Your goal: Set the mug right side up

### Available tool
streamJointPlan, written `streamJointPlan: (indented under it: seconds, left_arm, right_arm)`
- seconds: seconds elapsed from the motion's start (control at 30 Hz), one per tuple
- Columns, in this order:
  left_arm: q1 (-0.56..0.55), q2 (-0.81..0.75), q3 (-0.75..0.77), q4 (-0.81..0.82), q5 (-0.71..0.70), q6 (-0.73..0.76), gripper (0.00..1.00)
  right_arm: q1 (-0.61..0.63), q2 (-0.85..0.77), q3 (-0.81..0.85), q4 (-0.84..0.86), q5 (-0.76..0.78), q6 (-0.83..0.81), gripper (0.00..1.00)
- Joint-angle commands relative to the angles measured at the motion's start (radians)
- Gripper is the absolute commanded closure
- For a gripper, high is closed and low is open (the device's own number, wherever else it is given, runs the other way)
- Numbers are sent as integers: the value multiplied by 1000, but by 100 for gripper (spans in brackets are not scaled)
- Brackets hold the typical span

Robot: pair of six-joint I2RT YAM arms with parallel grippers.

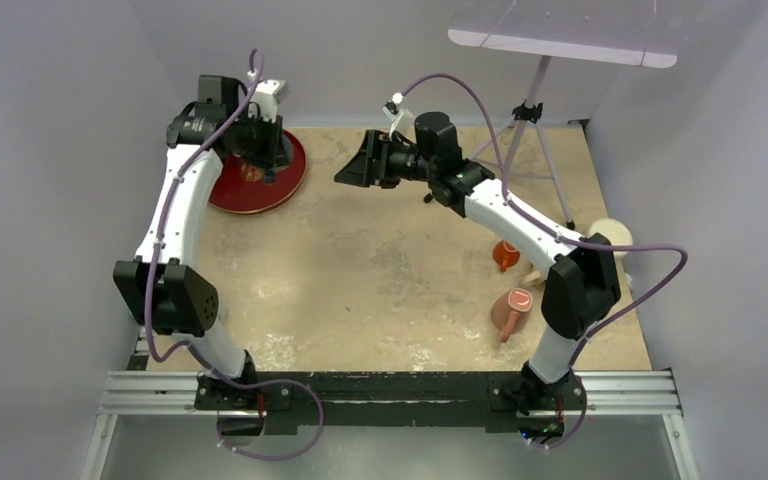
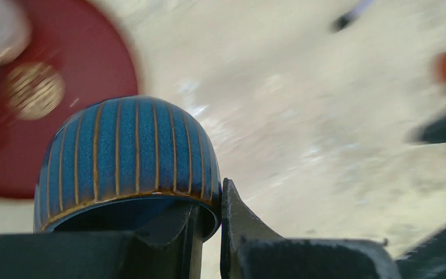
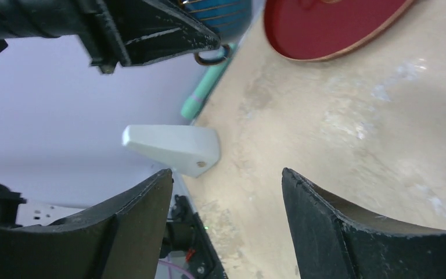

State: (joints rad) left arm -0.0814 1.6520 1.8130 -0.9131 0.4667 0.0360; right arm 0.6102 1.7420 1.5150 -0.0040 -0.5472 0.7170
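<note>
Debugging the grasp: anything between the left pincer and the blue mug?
Nothing visible. The left pincer straddles the rim of the blue striped mug, one finger inside, one outside; the right pincer hangs open and apart.

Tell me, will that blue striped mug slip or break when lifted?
Probably slippery: the blue striped mug looks glazed and glossy, and the left gripper pinches only its rim. Likely rigid but breakable, like ceramic. On its round side it could roll.

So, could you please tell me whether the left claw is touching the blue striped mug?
Touching. The left wrist view shows the left claw pinching the blue striped mug by its rim, one finger inside, one outside.
</note>
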Motion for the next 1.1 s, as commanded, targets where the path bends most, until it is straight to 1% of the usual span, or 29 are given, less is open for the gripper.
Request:
streamJointPlan:
  seconds: [0.0, 0.1, 0.2, 0.27, 0.4, 0.5, 0.67, 0.8, 0.93, 0.97, 1.07]
  left_arm:
    - [126, 99, -11, -136, -363, 332, 100]
    - [156, 195, -3, -141, -488, 415, 100]
    - [163, 264, 7, -82, -561, 470, 100]
    - [170, 344, 67, -84, -601, 490, 100]
    - [200, 513, 253, -152, -639, 488, 100]
    - [206, 586, 330, -198, -612, 503, 100]
    - [210, 640, 339, -191, -567, 536, 100]
    - [226, 711, 411, -243, -506, 536, 100]
    - [233, 707, 376, -212, -472, 548, 100]
    - [232, 709, 374, -210, -445, 558, 99]
    - [236, 707, 359, -188, -429, 570, 69]
  right_arm:
    - [-1, -5, 79, -166, 131, -151, 27]
    - [-2, -11, 74, -190, 164, -186, 27]
    - [-3, -13, 64, -203, 161, -208, 27]
    - [-3, -15, 56, -202, 141, -224, 27]
    - [-3, -22, 40, -200, 132, -241, 27]
    - [-3, -28, 34, -201, 134, -244, 27]
    - [-1, -25, 41, -200, 139, -236, 27]
    - [-2, -15, 65, -211, 126, -237, 28]
    - [-1, -25, 65, -220, 152, -241, 26]
    - [-2, -29, 61, -226, 166, -241, 26]
    - [-1, -33, 60, -267, 218, -251, 24]
